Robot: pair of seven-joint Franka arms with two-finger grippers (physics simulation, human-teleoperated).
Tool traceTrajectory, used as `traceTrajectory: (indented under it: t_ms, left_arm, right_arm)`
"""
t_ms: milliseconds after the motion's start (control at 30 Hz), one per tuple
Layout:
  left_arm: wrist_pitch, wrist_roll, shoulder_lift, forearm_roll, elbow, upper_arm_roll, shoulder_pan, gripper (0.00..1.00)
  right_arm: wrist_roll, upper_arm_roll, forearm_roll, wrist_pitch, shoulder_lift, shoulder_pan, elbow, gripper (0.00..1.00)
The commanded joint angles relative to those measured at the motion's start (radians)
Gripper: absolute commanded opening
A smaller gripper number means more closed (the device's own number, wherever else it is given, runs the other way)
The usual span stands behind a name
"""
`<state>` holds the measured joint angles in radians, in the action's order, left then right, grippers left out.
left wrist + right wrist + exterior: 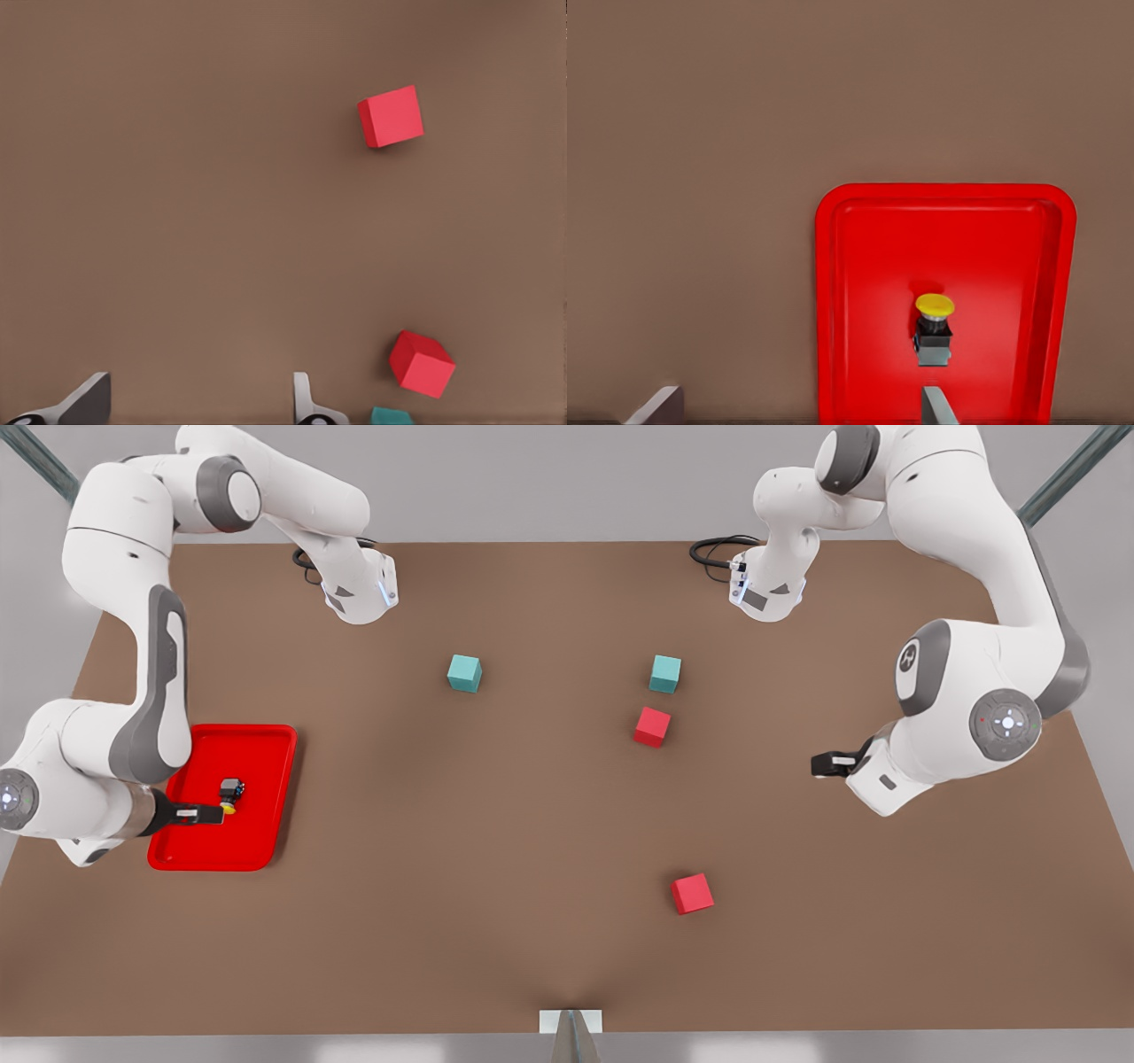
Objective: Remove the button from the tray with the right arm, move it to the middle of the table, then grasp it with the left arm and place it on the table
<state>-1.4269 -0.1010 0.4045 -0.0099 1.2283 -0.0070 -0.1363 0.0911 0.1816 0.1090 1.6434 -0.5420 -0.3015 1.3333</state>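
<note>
The button (229,797), a yellow cap on a short black base, lies on its side inside the red tray (261,779) at the front view's left, on the brown table (461,886). In the right wrist view the button (934,326) sits mid-tray (992,248), just beyond one fingertip. My right gripper (209,813) hovers over the tray next to the button, open (796,409), holding nothing. My left gripper (824,763) waits at the front view's right, open (195,409) and empty above bare table.
Two teal cubes (464,673) (664,674) lie at mid-table toward the back. A red cube (652,726) sits just below the second teal one, and another red cube (691,893) lies nearer the front edge. Both red cubes (391,116) (421,363) appear ahead of the left gripper.
</note>
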Motion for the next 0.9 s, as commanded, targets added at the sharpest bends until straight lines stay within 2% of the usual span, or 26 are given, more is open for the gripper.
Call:
traceTrajectory:
  t_ms: [0,133,267,400,567,833,867]
  left_arm:
    - [0.002,-0.034,0.01,-0.005,-0.001,-0.005,-0.008,1.0]
    - [0.011,-0.036,0.013,0.007,0.007,-0.004,-0.04,1.0]
    - [0.0,-0.034,0.014,0.019,0.014,-0.004,-0.057,1.0]
    - [-0.023,-0.036,0.014,0.021,0.017,-0.004,-0.071,1.0]
    - [-0.021,-0.039,0.016,0.05,0.019,-0.004,-0.094,1.0]
    - [-0.04,-0.039,0.017,0.068,0.023,-0.004,-0.092,1.0]
    - [-0.043,-0.039,0.017,0.068,0.025,-0.004,-0.094,1.0]
  right_arm:
    - [0.012,0.001,-0.003,-0.06,-0.018,-0.016,0.004,1.0]
    - [0.09,0.001,-0.019,0.013,-0.173,-0.045,-0.011,1.0]
    - [0.176,-0.001,-0.014,0.082,-0.259,-0.116,0.0,1.0]
    - [0.234,-0.007,0.063,0.102,-0.257,-0.189,0.0,1.0]
    - [0.248,0.001,0.139,0.291,-0.26,-0.179,0.081,1.0]
    - [0.246,0.013,0.146,0.299,-0.253,-0.177,0.093,1.0]
    - [0.231,0.035,0.138,0.308,-0.135,-0.186,0.254,1.0]
